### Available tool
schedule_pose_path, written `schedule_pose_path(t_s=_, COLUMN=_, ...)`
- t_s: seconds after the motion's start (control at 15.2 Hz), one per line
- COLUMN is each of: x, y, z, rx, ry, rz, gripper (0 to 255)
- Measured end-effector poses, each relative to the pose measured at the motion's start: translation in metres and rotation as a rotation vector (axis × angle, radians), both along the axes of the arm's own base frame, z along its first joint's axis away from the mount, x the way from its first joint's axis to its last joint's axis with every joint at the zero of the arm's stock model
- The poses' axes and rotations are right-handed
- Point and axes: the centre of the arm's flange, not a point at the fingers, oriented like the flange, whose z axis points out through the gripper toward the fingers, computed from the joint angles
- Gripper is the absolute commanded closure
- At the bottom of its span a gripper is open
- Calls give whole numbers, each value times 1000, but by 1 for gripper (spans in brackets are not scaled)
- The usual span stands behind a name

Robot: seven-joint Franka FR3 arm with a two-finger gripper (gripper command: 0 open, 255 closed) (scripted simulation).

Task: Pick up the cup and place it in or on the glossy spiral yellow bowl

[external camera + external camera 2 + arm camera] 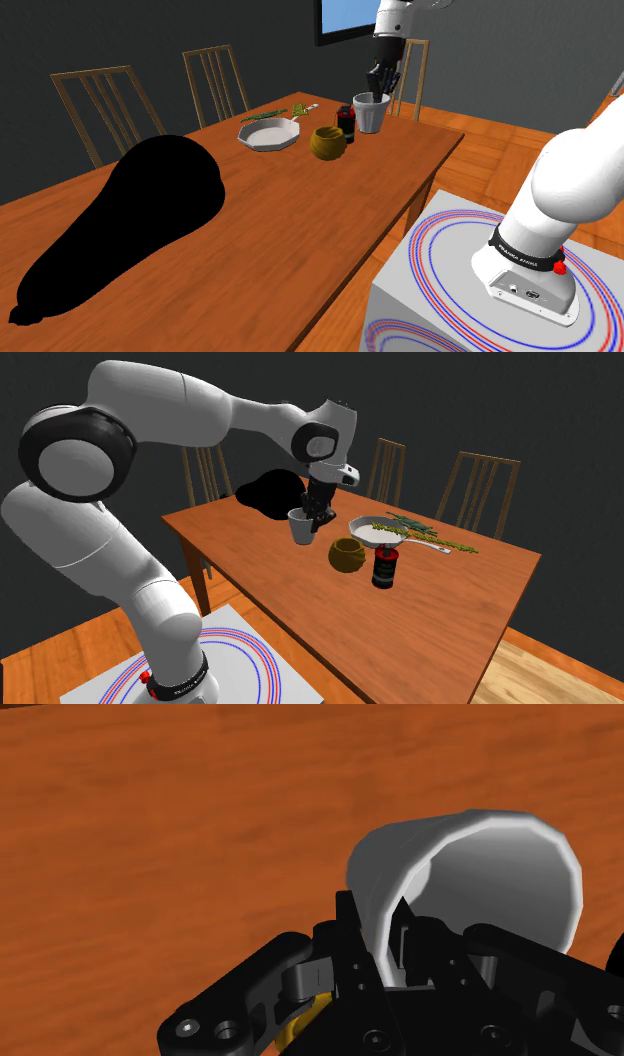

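One flat black shape (130,215) covers the near end of the bench (300,230). Past mid-bench sit a white dish (268,134) and, just beside it, the yellow-brown bowl (327,143). A dark can (346,119) stands behind the bowl. The white cup (371,115) is upright near the far end, beside the can. The tool (378,92) reaches down from above and clamps the cup's wall, one finger inside and one outside. Chairs (215,80) line the long edge opposite the stand.
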Motion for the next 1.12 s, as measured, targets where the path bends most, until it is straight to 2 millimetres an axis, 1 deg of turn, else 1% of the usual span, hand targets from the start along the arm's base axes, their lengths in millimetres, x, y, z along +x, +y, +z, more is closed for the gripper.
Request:
schedule_pose_path(t_s=0.13, x=25, y=-3, z=4, rx=0, ry=0, rz=0, gripper=255)
schedule_pose_path(t_s=0.2, x=36, y=-7, z=3, rx=1, ry=0, rz=0, gripper=255)
schedule_pose_path(t_s=0.26, x=47, y=-12, z=7, rx=0, ry=1, rz=0, gripper=255)
schedule_pose_path(t_s=0.46, x=86, y=-16, z=14, rx=0, ry=1, rz=0, gripper=255)
schedule_pose_path(t_s=0.86, x=164, y=-36, z=20, rx=0, ry=0, rz=-1, gripper=255)
schedule_pose_path(t_s=0.99, x=173, y=-38, z=14, rx=0, ry=1, rz=0, gripper=255)
schedule_pose_path(t_s=1.12, x=177, y=-38, z=5, rx=0, ry=1, rz=0, gripper=255)
